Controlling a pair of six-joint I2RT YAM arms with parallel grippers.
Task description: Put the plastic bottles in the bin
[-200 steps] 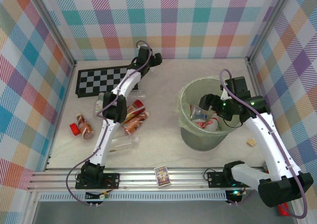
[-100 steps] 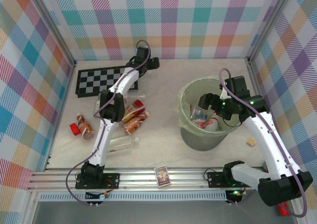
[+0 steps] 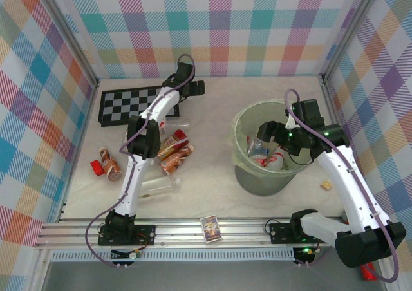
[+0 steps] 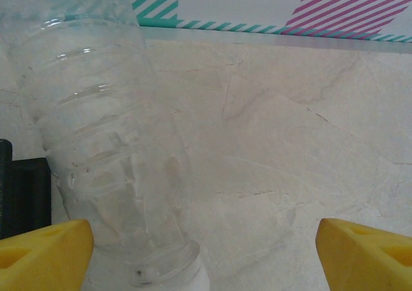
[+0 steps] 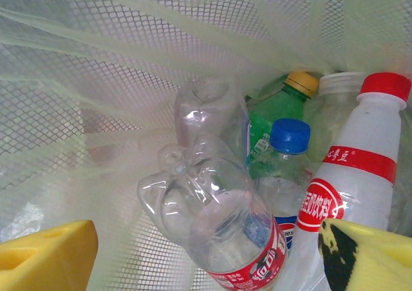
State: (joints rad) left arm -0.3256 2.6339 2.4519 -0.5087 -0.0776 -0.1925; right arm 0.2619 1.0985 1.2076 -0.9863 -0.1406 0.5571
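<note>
Near the far edge of the desk (image 3: 257, 88), we judge the risk plain: the clear bottle (image 4: 109, 143) lies off-centre, close beside one finger of the left end effector (image 4: 205, 249), so closing could send it rolling away. Both are spread wide and empty. The right end effector (image 5: 206, 252) hangs over the bin (image 3: 257, 180), where several bottles (image 5: 219, 220) lie — others (image 3: 175, 150) wait toward the desk's left edge.

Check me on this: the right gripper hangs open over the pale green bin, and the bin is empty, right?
Not quite: the bin is not empty. The right wrist view shows several bottles in it, among them a white bottle with a red cap. The right gripper does hang open over the bin.
</note>
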